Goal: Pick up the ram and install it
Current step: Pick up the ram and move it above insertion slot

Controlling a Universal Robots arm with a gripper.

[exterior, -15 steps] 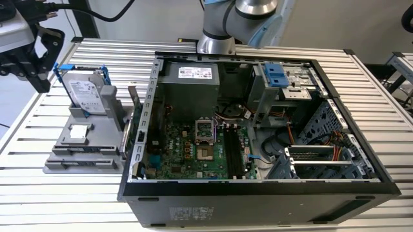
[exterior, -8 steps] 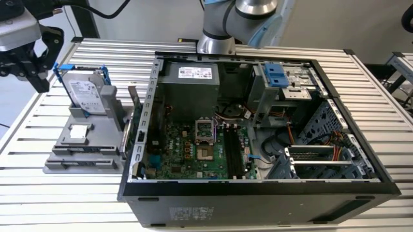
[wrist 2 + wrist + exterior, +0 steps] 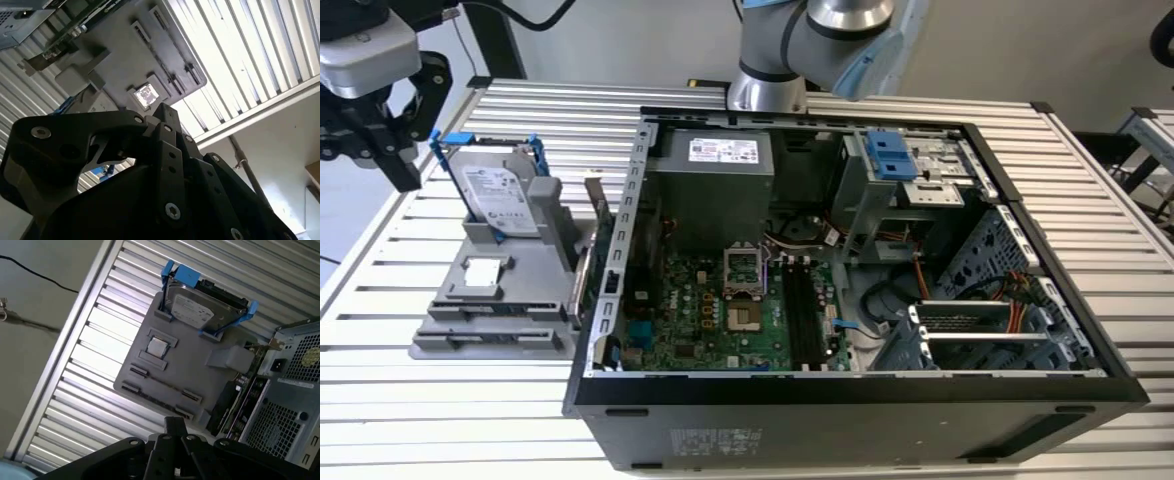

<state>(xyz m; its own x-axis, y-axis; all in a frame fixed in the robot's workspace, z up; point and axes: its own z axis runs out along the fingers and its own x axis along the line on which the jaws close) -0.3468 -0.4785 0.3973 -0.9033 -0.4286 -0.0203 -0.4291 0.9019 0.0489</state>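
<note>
In the exterior view the black gripper (image 3: 403, 172) hangs at the upper left of the frame, over the edge of the slatted table (image 3: 1107, 200) and apart from everything on it. The arm (image 3: 787, 50) rises at the top centre, behind the open computer case (image 3: 854, 388). Inside the case the green motherboard (image 3: 720, 320) lies flat in the lower middle, with long dark memory slots (image 3: 803, 315) along the side toward the exterior view's right; whether the ram sits in one of them I cannot tell. On the exterior view's left a grey holder (image 3: 494, 322) lies just beside the case; a hard drive (image 3: 500, 195) in a blue frame stands upright at its far end; a small square chip (image 3: 480, 270) rests in a recess near its middle.

In the first wrist view the gripper (image 3: 175, 426) is clenched, its tips meeting with nothing between them. Beyond it lie the holder (image 3: 200, 371), the hard drive (image 3: 192, 310) and the chip (image 3: 157, 346). A thin dark board (image 3: 227, 407) stands on edge between the holder and the case (image 3: 295, 390); I cannot tell whether this is the ram.

In the second wrist view the gripper (image 3: 162, 111) sits close to the lens, its black links folded to a point and grasping nothing. Past it show the holder (image 3: 125, 55), the chip (image 3: 146, 94) and the bright slats of the table (image 3: 240, 45).
</note>
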